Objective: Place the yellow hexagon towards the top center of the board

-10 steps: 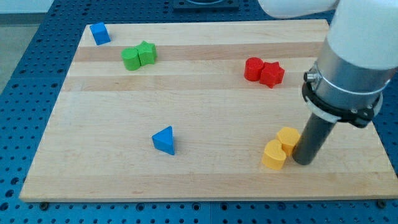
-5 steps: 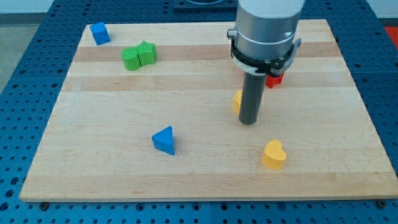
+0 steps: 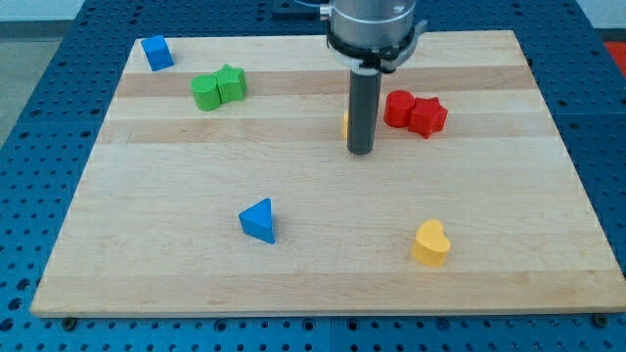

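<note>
My tip (image 3: 360, 150) rests on the wooden board (image 3: 176, 264) a little right of centre, in its upper half. The yellow hexagon (image 3: 346, 123) is almost wholly hidden behind the rod; only a thin yellow sliver shows at the rod's left edge, just above the tip. The rod stands on the hexagon's near side, touching or nearly touching it.
A red cylinder (image 3: 398, 108) and red star (image 3: 427, 116) sit just right of the rod. A yellow heart (image 3: 430, 243) lies at lower right. A blue triangle (image 3: 258, 220) lies lower centre-left. Two green blocks (image 3: 217, 87) and a blue cube (image 3: 156, 52) are upper left.
The rod has moved up and to the left across the board, pushing the yellow hexagon away from the yellow heart, which stayed at lower right. The red blocks are uncovered again.
</note>
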Motion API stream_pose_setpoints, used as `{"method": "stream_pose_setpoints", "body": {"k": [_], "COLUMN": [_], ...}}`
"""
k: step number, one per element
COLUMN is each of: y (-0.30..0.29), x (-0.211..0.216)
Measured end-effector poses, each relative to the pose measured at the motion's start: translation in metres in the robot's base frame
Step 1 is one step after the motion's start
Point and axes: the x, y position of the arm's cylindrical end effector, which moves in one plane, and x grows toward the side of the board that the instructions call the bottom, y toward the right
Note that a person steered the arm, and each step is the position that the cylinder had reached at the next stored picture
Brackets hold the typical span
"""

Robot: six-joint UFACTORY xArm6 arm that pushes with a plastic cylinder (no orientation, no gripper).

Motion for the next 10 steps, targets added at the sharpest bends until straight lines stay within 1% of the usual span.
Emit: {"method": "stream_pose_setpoints", "body": {"k": [2, 3, 4, 5, 6, 8, 10], "y": [0.015, 0.01, -0.012, -0.036, -0.048, -0.05, -0.098], "x": [-0.045, -0.069, -0.091, -0.104, -0.106, -0.141, -0.144]}}
